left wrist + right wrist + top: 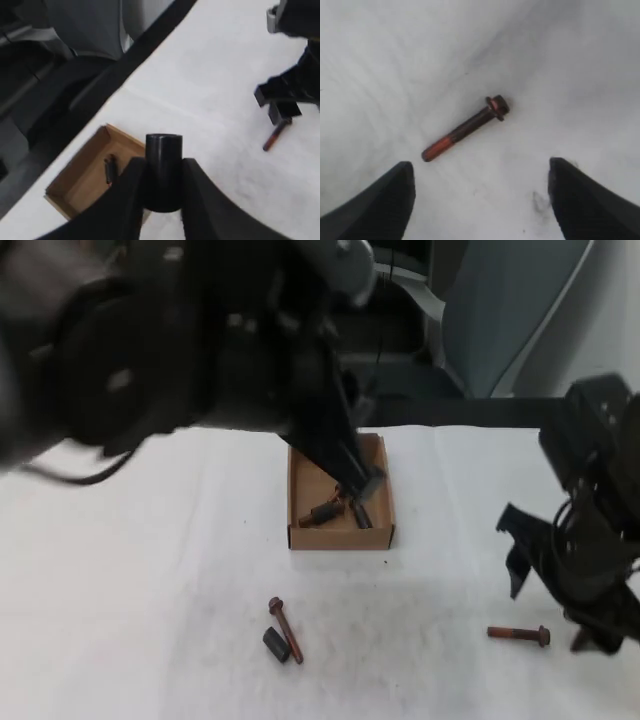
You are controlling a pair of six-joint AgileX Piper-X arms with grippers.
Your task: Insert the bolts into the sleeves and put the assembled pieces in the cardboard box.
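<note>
- Risk one, right over the cardboard box (340, 537): the held sleeve (163, 150) hangs above the box's right half, close to its rim. If it is released off-centre, we judge it could clip the wall and tumble out onto the desk (150, 590).
- We cannot tell whether a bolt sits inside that sleeve. Dropped empty, it would land among the pieces (325, 513) already in the box as an unfinished one.
- Right of the box, toward the desk's near edge, a loose bolt (465, 127) lies flat. Its shank is round, so we reckon a lopsided pinch could roll it or spin it away.
- In front of the box, another bolt (286, 628) and a loose sleeve (275, 643) lie right beside each other, perhaps touching. A low pass by an arm on its way out of the box could scatter them.
- Left jaws: drawn in narrow and clamped on the sleeve, pressing on both its sides, with the sleeve's upper end standing proud of them.
- Right jaws: spread wide, holding nothing and touching nothing. They hover right of the box, above the loose bolt, which lies just ahead of the gap between the two tips.
</note>
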